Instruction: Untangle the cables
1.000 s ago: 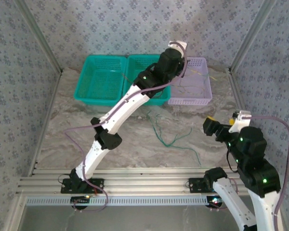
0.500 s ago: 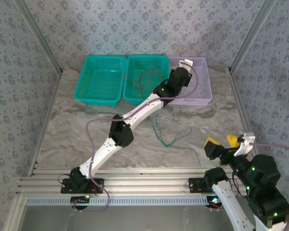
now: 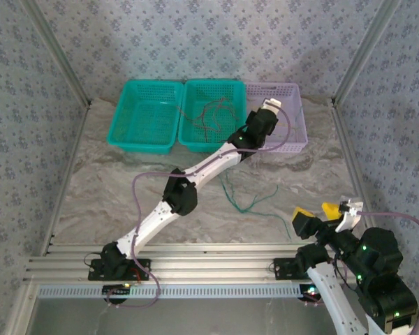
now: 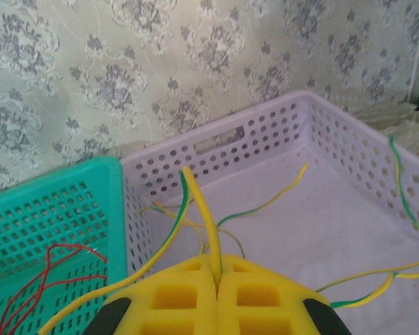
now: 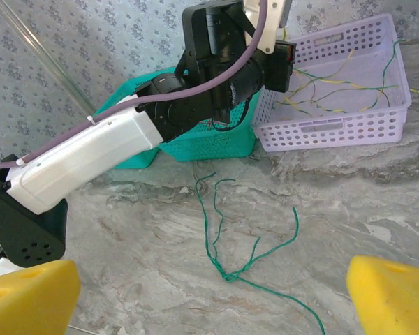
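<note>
Nearest me, the right gripper [image 3: 315, 211] is hanging wide open, and the green cables [image 5: 227, 272] are lying knotted on the table [image 5: 377, 209] just ahead of it, strands running away from it, so this arm is sitting nearer them. Farther back, the left gripper [image 4: 216, 269] is pinching a yellow cable [image 4: 199, 209] tight over the lilac basket [image 4: 265, 115], where more yellow-green ones are lying.

You are working under even, diffuse light; shadows on the table [image 3: 126, 188] are faint and soft-edged. The left wrist view carries a greenish cast, and the left gripper [image 4: 216, 272] is slightly soft at the bottom edge. In the right wrist view, the right gripper [image 5: 209, 300] blurs at both lower corners; the background is sharp.
</note>
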Controlling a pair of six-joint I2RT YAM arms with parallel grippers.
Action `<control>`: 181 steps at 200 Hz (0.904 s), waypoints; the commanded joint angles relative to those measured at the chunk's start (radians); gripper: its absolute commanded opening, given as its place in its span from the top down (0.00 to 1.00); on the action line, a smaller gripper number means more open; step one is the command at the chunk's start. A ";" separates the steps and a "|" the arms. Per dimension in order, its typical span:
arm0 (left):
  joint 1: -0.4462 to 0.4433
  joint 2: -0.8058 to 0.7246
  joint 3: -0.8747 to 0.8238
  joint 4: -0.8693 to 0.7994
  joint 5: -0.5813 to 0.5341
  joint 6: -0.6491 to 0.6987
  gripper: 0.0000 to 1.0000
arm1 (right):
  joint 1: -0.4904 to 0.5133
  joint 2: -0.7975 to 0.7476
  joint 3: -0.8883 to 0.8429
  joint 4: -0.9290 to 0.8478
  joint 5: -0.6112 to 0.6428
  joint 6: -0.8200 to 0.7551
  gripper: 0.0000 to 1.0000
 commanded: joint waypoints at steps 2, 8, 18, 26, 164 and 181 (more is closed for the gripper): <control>-0.001 -0.018 0.049 -0.048 -0.086 0.010 1.00 | -0.007 -0.009 0.002 0.002 -0.015 0.020 0.00; 0.001 -0.033 0.049 -0.066 -0.088 -0.007 1.00 | -0.006 -0.008 0.002 0.003 -0.014 0.020 0.00; 0.010 -0.060 0.047 -0.097 -0.081 -0.047 1.00 | -0.005 -0.007 0.002 0.002 -0.014 0.020 0.00; 0.015 -0.078 0.047 -0.109 -0.084 -0.069 1.00 | -0.007 -0.008 0.000 0.001 -0.014 0.022 0.00; -0.020 -0.242 0.047 -0.297 -0.230 -0.146 1.00 | 0.002 0.019 -0.023 -0.021 0.017 0.012 0.00; -0.021 -0.250 0.047 -0.335 -0.249 -0.158 1.00 | 0.013 0.037 -0.034 -0.005 0.017 0.021 0.00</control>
